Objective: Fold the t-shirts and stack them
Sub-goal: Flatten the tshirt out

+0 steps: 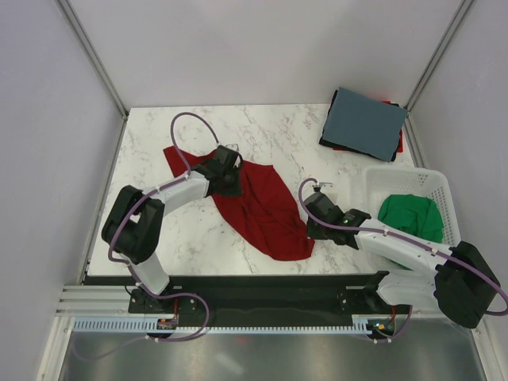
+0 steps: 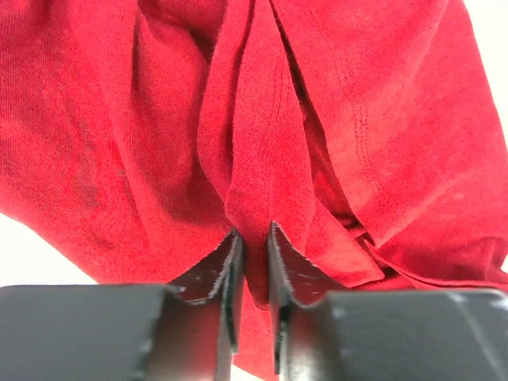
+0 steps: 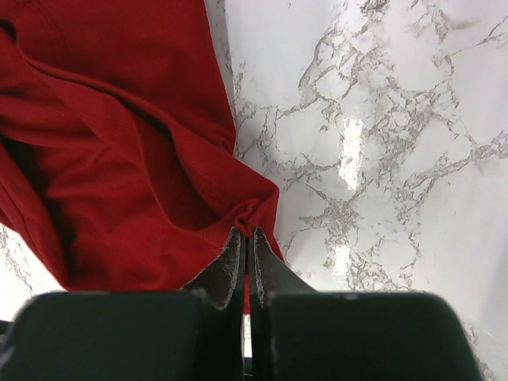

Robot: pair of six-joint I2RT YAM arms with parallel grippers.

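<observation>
Presently the red t-shirt (image 1: 266, 208) lies unfolded and rumpled into long ridges on the marbled bench (image 1: 278, 131), running diagonally between the two arms. The left tool (image 2: 254, 238) is clenched on a raised fold of its cloth near the middle, and the right tool (image 3: 248, 238) is pinched tight on a corner of its near right edge. A slate-blue t-shirt (image 1: 367, 121) sits folded flat on darker ones (image 1: 327, 141) at the far right corner, and a green t-shirt (image 1: 409, 216) lies heaped in the white basket (image 1: 438, 184).

The left claw (image 1: 228, 171) and right claw (image 1: 312, 220) both meet the crumpled red t-shirt (image 1: 266, 208).
</observation>
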